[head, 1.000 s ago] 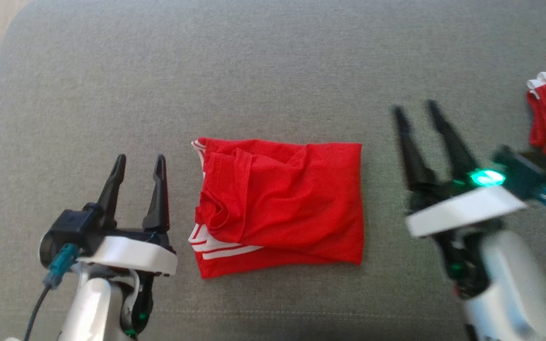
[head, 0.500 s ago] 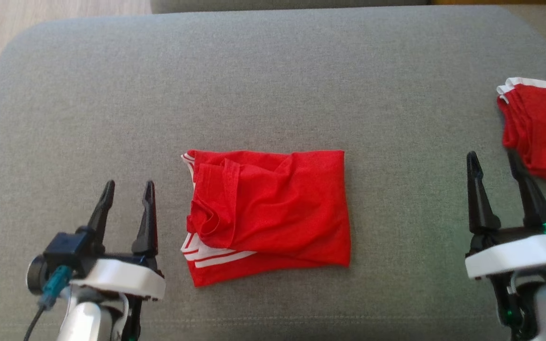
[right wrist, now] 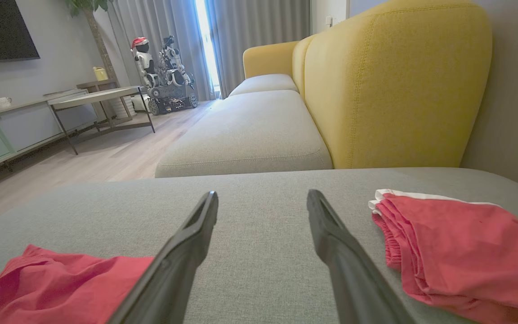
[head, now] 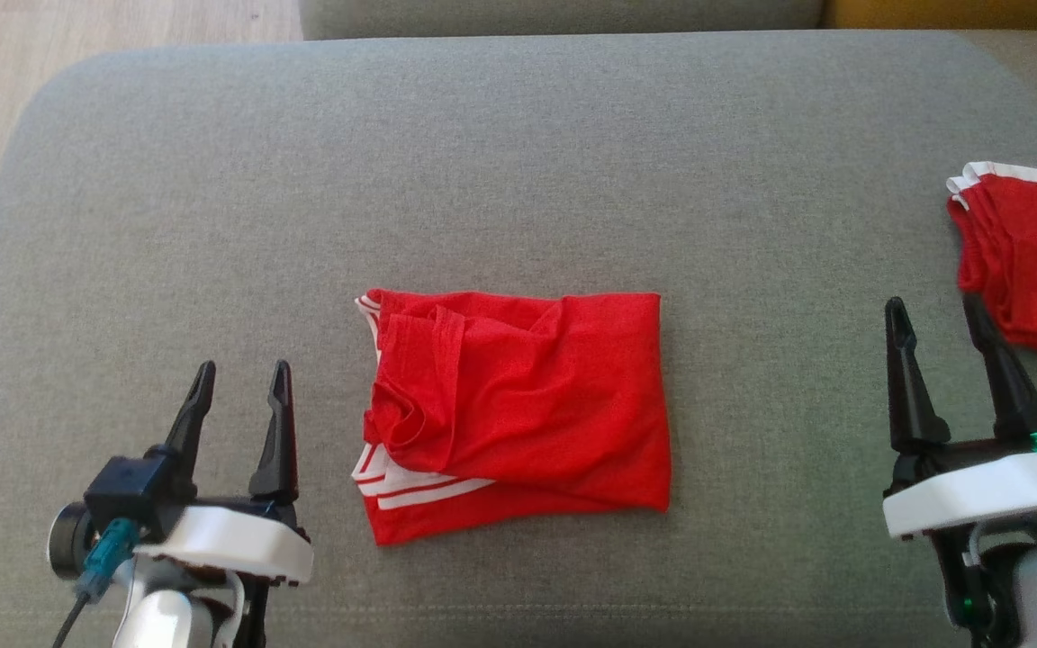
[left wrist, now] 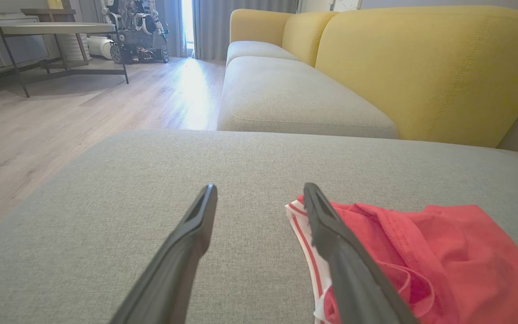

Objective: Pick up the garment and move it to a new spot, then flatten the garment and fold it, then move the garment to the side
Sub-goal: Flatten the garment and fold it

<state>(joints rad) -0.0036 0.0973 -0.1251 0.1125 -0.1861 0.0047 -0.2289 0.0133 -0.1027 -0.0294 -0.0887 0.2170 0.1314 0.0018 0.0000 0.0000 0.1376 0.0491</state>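
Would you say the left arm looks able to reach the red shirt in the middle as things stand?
Probably yes: the left gripper is open, sits just beside the shirt on the cushion, and nothing lies between them.

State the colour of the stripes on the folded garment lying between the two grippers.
White, on the red garment; clearest in the head view.

Grey cushion [head: 518, 162]. Lying flat at its middle: folded red garment [head: 536, 405], white stripes at left edge. Lying near right edge, well apart from that: other red garment [head: 1036, 261], white-trimmed.
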